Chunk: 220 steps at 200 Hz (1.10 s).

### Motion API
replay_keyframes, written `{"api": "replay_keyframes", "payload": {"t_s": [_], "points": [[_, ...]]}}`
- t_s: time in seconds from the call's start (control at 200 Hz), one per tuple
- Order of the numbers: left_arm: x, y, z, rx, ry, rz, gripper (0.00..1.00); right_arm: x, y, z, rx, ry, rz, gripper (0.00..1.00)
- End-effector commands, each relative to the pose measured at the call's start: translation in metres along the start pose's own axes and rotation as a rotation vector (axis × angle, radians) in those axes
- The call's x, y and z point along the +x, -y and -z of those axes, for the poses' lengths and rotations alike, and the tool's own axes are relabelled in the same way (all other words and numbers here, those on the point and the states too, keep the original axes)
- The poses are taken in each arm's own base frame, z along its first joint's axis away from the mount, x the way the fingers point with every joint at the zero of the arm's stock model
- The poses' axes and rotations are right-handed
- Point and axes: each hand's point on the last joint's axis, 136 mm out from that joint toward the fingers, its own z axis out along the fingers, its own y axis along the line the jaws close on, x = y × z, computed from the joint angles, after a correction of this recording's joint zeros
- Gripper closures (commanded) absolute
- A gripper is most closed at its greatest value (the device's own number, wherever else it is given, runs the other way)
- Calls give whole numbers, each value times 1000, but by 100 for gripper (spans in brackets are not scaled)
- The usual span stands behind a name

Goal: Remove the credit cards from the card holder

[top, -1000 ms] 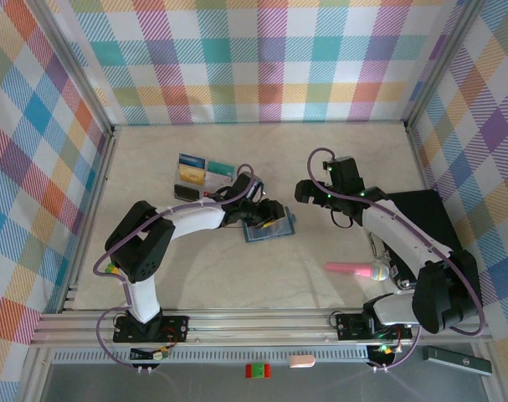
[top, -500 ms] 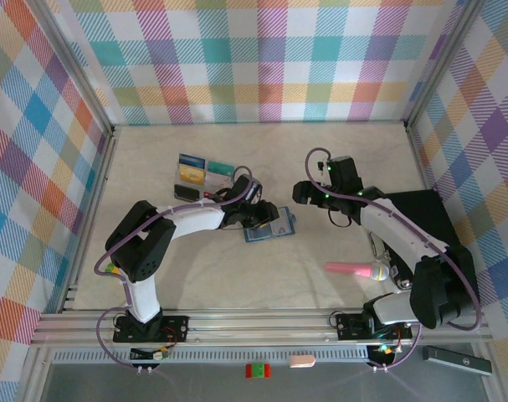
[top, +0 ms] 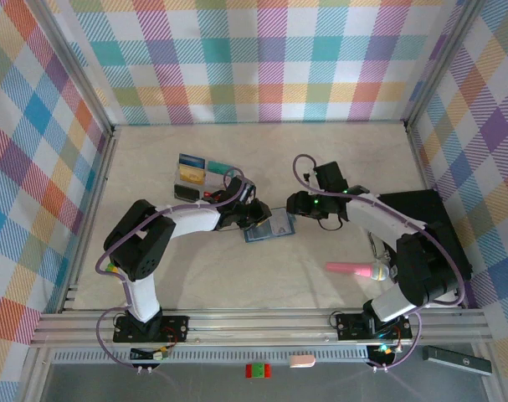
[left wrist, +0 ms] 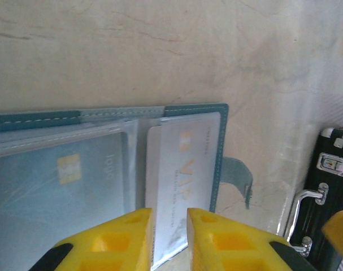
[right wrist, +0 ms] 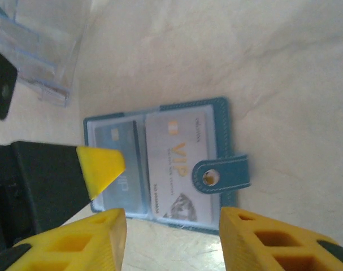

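The teal card holder [top: 269, 229] lies open on the table, its side tab [right wrist: 221, 174] pointing right. Clear sleeves hold a white VIP credit card [left wrist: 185, 164] on the right page and a grey-blue one [left wrist: 64, 180] on the left. My left gripper [left wrist: 170, 240] hovers low over the holder's left side. Its yellow jaws stand a narrow gap apart, with the white card's lower edge showing between them. My right gripper [right wrist: 171, 237] hangs half open above the holder's right side, touching nothing. Several cards [top: 202, 172] stand in a clear organizer to the far left.
A big black box [top: 417, 219] with metal latches [left wrist: 329, 169] stands right of the holder. A pink-handled tool [top: 354, 269] lies near the right arm's base. Plaid walls close in the table on three sides.
My right gripper has swung left and down toward the holder, its jaws narrowing. The left jaws have drawn much closer together over the holder's left side.
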Motion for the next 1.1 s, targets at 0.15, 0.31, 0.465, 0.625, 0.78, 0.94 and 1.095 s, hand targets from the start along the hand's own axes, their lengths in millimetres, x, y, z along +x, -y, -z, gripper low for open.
{"api": "replay_keyframes", "payload": {"t_s": [0.15,0.31,0.465,0.625,0.78,0.94,1.095], "points": [[0,-6,-12,8,-14,25,81,16,-1,-23,118,-29,34,65],[5,-18,-17,-15,-24,39,82,22,1,-40,142,-61,47,69],[8,-30,-15,-59,-25,23,80,18,5,-48,171,-57,51,70],[12,-39,-14,-82,-36,11,79,9,13,-52,223,-37,57,70],[15,-42,-14,-90,-50,2,79,9,14,-61,227,-53,44,71],[16,-41,-14,-87,-57,-6,79,13,16,-67,226,-77,35,74],[15,-35,-14,-70,-61,-17,80,22,21,-71,236,-107,23,76]]}}
